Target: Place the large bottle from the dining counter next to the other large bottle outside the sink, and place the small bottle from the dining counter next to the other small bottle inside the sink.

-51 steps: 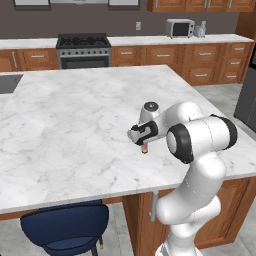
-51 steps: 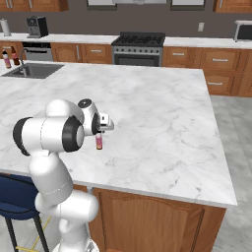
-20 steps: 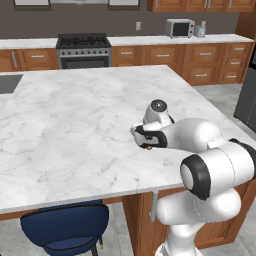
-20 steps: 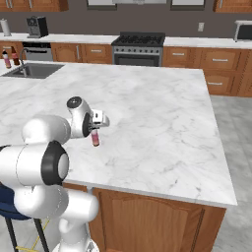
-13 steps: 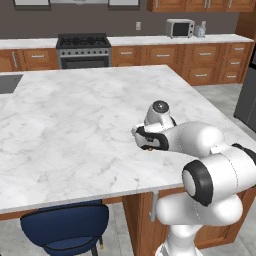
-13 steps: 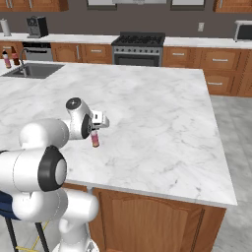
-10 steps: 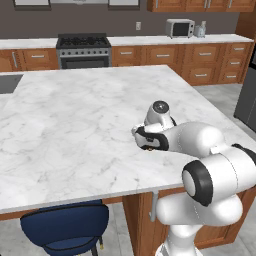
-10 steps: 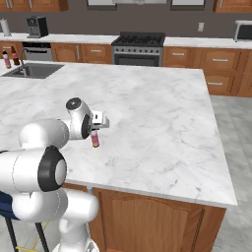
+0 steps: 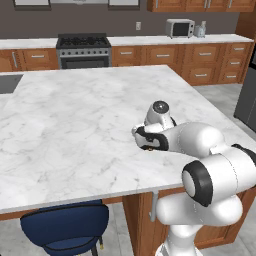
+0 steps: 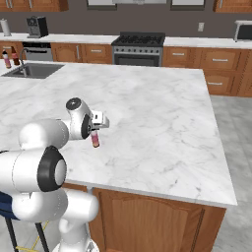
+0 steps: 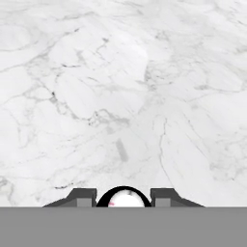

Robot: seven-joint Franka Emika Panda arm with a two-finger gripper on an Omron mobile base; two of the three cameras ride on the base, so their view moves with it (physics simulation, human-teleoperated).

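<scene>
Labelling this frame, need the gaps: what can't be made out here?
- Short pale bottle with a reddish band: in the right base view the hand covers its top; in the left base view the white arm hides nearly all of it.
- Gripper: in the hand view the bottom edge cuts its dark fingertips and the bottle's round top.
- Dark grey sink and the two bottles behind it: too small in the right base view to read labels.

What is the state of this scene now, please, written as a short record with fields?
held object: short pale bottle with a reddish band
gripper: fingers shut on the bottle, just above the counter
surface: white grey-veined marble island counter
sink: dark grey recessed basin at the counter's far left in the right base view
beside sink: two bottles, details too small to tell
</scene>
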